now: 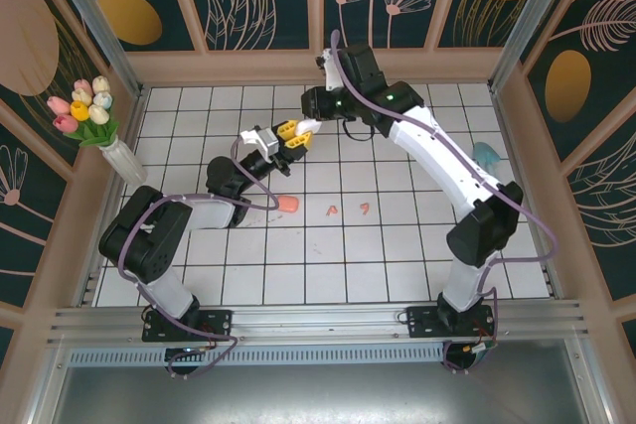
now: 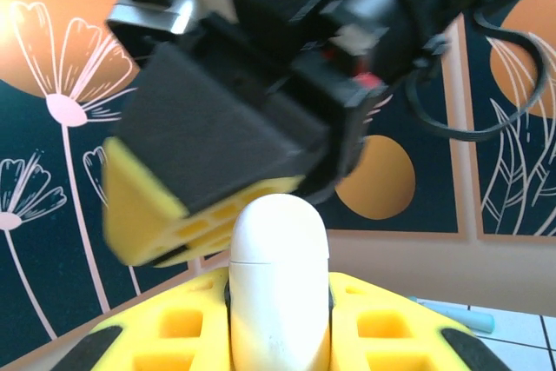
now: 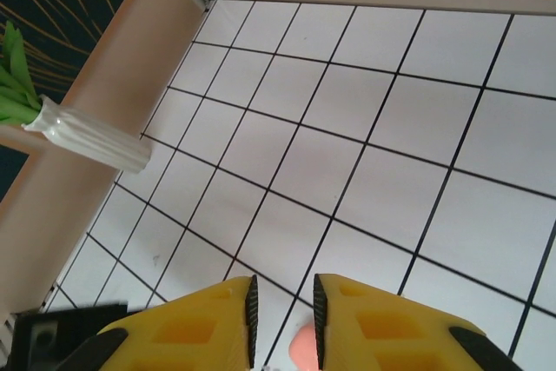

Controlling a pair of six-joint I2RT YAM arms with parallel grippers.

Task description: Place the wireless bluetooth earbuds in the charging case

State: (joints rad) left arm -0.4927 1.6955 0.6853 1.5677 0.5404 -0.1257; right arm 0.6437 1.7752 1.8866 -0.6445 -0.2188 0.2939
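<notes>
My left fingers [image 2: 182, 323] clamp the white charging case [image 2: 278, 284] upright to present its lid; my right fingers [image 3: 382, 327] hover just above it, nearly together, grip unclear; two pink earbuds [image 1: 333, 210] wait on the counter [image 1: 397, 255].

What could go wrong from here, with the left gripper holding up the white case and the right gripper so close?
The white charging case sits in the left gripper by its lower half, lid seemingly shut, and the right gripper crowds its top: a push could tilt or dislodge it. Two salmon-pink earbuds lie loose on the tiles, tiny and easy to flick away.
</notes>
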